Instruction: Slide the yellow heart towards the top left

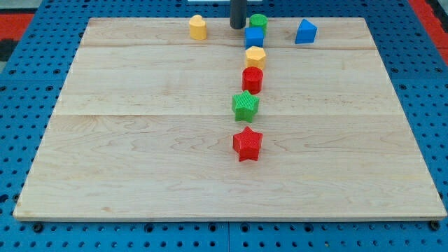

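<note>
The yellow heart (198,27) sits near the view's top edge of the wooden board (140,140), left of centre. My tip (238,26) is at the view's top, to the right of the yellow heart with a gap between them, and just left of the blue cube (254,37) and the green cylinder (259,21).
Below the blue cube a column runs down the view: a yellow hexagon (255,57), a red cylinder (252,79), a green star (246,106) and a red star (247,144). A blue triangular block (305,31) lies at the top right.
</note>
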